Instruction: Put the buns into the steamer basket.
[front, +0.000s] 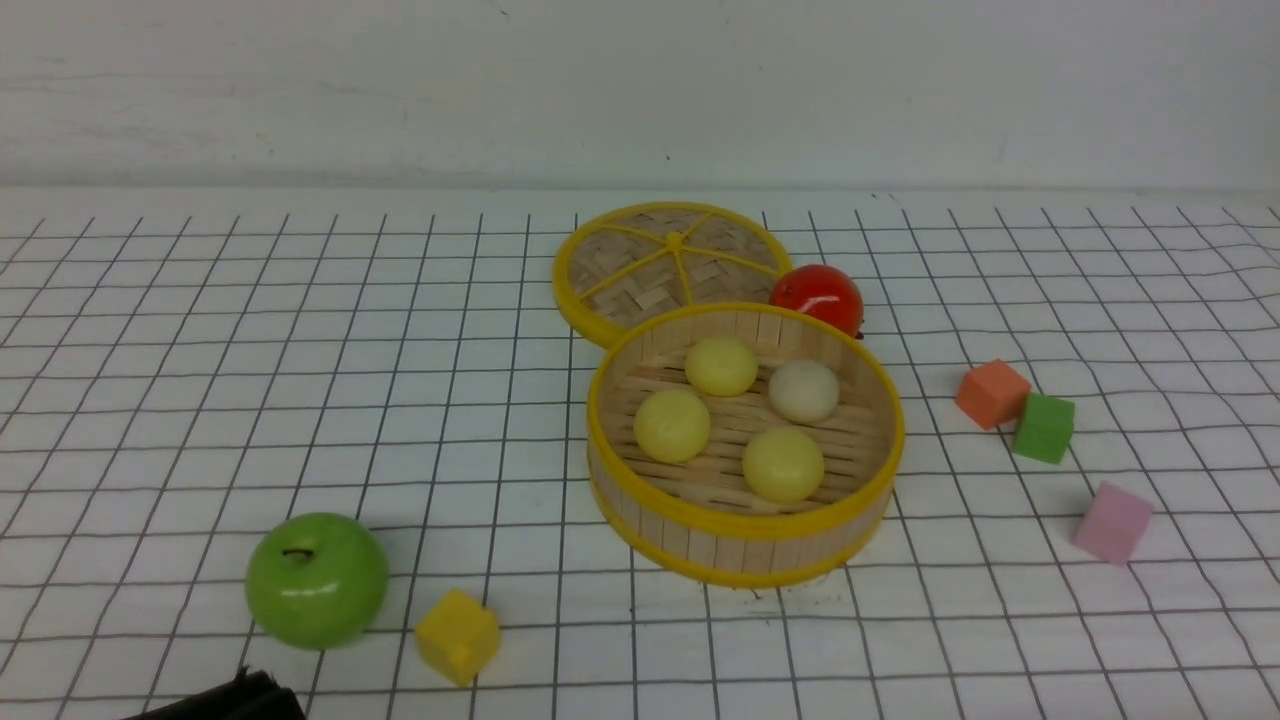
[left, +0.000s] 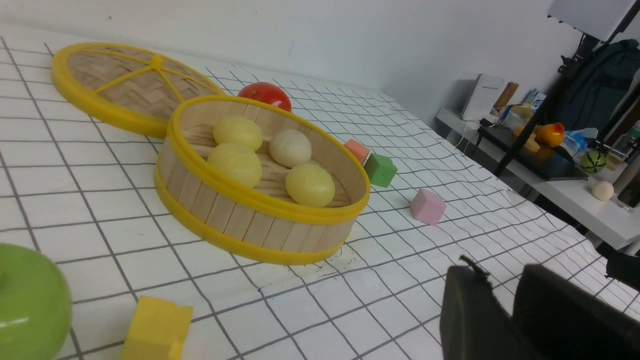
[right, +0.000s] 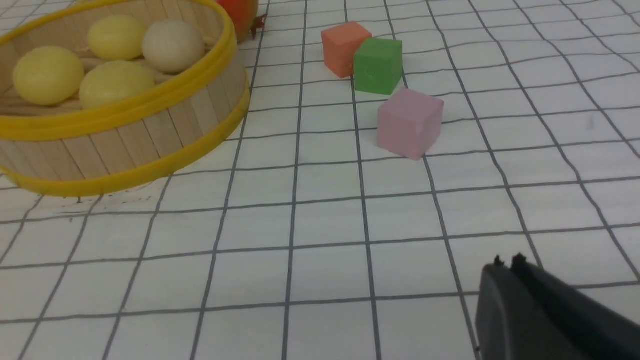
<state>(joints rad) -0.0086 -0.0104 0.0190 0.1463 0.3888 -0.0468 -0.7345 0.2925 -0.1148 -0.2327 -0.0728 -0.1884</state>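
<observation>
Where the buns sit: all four buns (front: 785, 465) are in the steamer basket (front: 750, 525), on its slatted floor, with small gaps between them.
How far along: the job looks done, as I see it; what is left may be just to keep the arms away.
Left gripper (left: 502, 274): its two fingers are a little bit apart, with nothing between them.
Right gripper (right: 507, 262): its tips are pressed together, with no toy in them.
Basket trouble: if an arm swings in low, it could bump the yellow rim, tip the basket and make the buns roll.
Apple and yellow block: the left arm is near the green apple (front: 317, 580) and the yellow cube (front: 458, 636), so a careless sideways move could knock them.
Lid and tomato: the flat lid (front: 672, 262) and the red tomato (front: 820, 298) are close behind the basket, so a push from the front could shove them too.
Front view: it looks down on all four buns, but shows only a dark bit of the left arm and none of the right gripper.
Left wrist view: it shows the gap between the left fingers, and a side shelf (left: 585, 200) that the front view does not.
Right wrist view: it shows the closed right tips, but cuts off part of the basket.
</observation>
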